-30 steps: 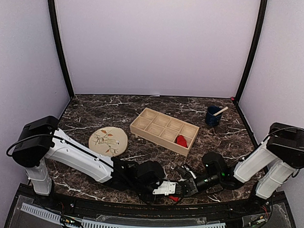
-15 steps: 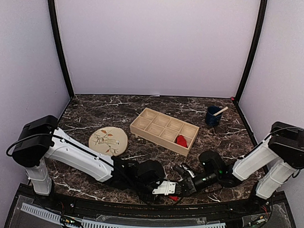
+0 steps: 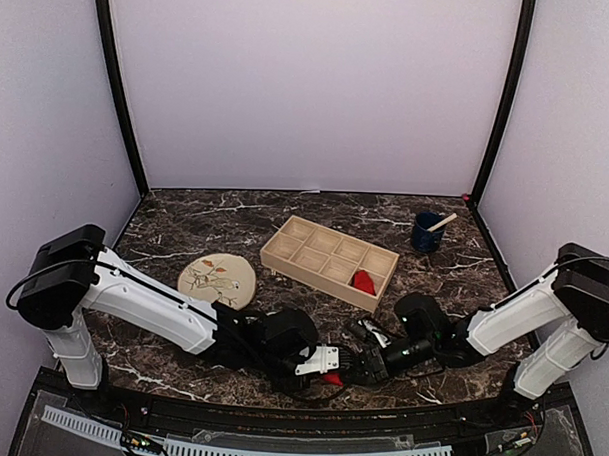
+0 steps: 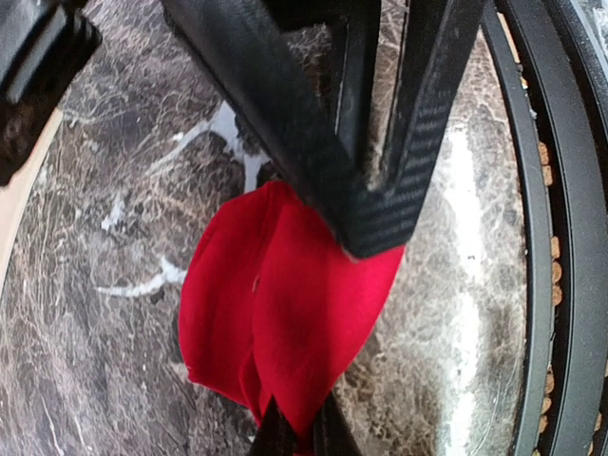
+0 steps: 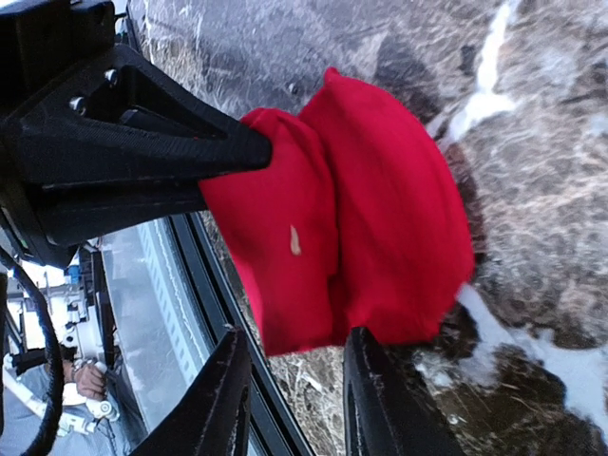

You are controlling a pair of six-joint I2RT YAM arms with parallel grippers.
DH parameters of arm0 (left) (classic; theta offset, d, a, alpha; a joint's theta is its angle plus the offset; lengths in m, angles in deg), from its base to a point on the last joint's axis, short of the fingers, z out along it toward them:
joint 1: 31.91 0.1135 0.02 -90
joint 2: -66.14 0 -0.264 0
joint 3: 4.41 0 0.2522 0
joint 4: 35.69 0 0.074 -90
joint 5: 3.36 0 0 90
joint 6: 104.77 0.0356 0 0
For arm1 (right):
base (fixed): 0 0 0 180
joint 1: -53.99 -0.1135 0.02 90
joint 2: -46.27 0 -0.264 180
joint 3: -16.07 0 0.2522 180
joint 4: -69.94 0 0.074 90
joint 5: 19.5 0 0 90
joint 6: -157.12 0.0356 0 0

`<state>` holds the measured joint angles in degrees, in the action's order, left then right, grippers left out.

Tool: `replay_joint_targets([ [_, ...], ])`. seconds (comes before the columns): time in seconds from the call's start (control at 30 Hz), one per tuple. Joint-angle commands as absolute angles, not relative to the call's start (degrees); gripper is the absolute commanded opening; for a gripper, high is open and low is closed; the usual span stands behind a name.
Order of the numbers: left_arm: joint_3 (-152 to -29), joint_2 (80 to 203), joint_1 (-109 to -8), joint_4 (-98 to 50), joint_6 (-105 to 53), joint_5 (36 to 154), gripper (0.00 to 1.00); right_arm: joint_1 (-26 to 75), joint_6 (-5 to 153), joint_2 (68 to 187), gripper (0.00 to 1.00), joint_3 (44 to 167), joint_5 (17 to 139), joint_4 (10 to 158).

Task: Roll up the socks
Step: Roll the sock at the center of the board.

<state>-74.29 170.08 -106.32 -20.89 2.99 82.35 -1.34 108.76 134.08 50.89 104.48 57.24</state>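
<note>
Low centre of the overhead view: soft, limp red sock (image 3: 331, 379) bunched on the surface (image 3: 185, 224), left pincer (image 4: 299, 429) clamped on one end, right pincer (image 5: 302, 394) parted; likely best held at the fold.

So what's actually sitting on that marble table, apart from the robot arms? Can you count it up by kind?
Red socks: 2
Leaf-patterned plate: 1
Wooden compartment tray: 1
Blue cup: 1
Stick in the cup: 1
Total: 6
</note>
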Motion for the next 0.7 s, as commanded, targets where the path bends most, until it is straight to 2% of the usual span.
replay_joint_targets([
  [0.0,-72.09,168.53,-105.53,-13.72,0.20,80.16,0.00,-0.86,107.06,131.50,0.32,51.41,100.68,59.02],
  [0.33,-72.67,167.90,-105.21,-9.06,-1.09,80.42,0.00,-0.59,102.11,128.44,0.33,52.26,93.45,64.97],
  [0.67,-80.44,173.28,-101.43,-2.11,-1.06,94.28,0.00,-1.56,96.83,121.59,0.32,49.88,83.61,67.02],
])
